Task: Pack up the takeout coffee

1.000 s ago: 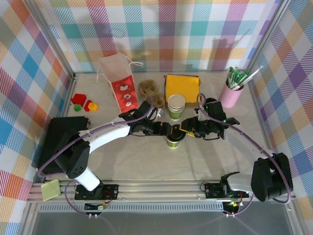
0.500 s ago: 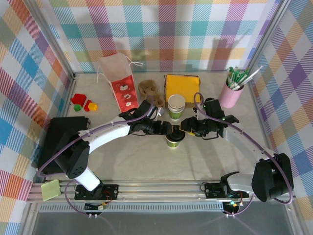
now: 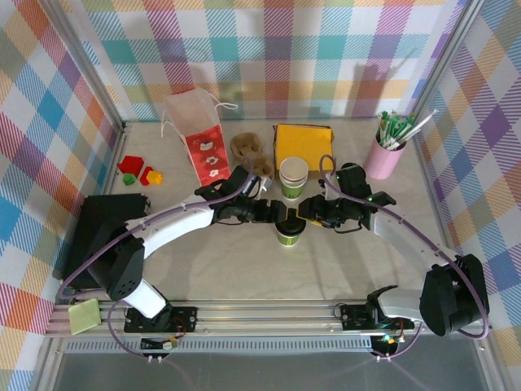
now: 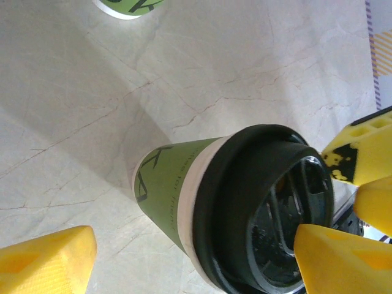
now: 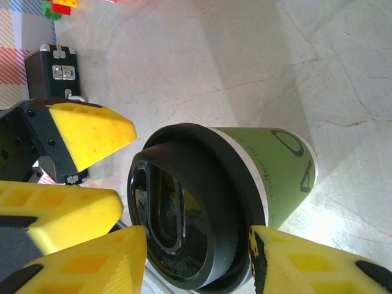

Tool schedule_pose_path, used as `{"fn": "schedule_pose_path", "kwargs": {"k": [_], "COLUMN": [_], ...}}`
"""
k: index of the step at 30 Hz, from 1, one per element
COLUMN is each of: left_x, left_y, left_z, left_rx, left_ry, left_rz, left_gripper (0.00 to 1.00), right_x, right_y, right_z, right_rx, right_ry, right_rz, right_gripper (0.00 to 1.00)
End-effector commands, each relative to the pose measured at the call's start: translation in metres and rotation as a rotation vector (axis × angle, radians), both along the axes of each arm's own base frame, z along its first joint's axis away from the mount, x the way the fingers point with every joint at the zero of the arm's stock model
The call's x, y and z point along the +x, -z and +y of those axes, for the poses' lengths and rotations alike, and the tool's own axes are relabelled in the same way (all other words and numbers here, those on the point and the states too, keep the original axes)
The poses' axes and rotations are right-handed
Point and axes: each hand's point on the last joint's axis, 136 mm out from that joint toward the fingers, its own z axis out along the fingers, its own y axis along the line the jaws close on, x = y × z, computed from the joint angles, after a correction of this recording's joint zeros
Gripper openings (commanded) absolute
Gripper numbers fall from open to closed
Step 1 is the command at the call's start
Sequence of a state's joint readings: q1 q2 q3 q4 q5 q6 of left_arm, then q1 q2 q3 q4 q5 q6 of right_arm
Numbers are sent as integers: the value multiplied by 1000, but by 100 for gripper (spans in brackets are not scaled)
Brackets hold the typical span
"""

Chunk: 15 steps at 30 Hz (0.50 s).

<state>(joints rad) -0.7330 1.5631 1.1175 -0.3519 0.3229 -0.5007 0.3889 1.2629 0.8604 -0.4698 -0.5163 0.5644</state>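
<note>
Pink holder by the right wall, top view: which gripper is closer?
Right. The right gripper sits at the lidded coffee cup's right side, with the pink holder up and to its right. The left gripper sits on the cup's left side, farther away.

**Item 1.** Green-banded paper cup (image 5: 278,162) with a white collar.
- All print is dark and sits on the green band.
- Right wrist view: two large outline characters. One is a rounded "O"; the other is a triangular form like an "A".
- Beside them a line of small print runs along the body, too fine to read with certainty.
- Left wrist view: two large angular characters, one resembling a "K" and one an "A", partly lost round the curve. Next to them is a small line, illegible.

**Item 2.** Nested stack of green-and-white paper cups (image 3: 293,175).
- A fragment of dark marking on the green, unreadable.

**Item 3.** Red-and-white paper bag (image 3: 203,147).
- Small white marks on the red panel, too small to read.
</note>
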Motion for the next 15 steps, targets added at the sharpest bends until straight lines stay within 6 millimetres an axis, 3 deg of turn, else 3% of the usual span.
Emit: {"fn": "schedule_pose_path", "kwargs": {"k": [1,15], "left_x": [-1,0], "left_y": [-20,0], "left_z": [2,5], "left_rx": [-9,25], "left_ry": [-4,-10], "left_rz": [-36,-13], "left_gripper": [85,84], "right_x": [0,-1], "right_y": [-2,2], "right_z": [7,4], "right_rx": [22,-33], "right_ry": [-17,-25], "right_rz": [5,-8], "right_gripper": [49,49]}}
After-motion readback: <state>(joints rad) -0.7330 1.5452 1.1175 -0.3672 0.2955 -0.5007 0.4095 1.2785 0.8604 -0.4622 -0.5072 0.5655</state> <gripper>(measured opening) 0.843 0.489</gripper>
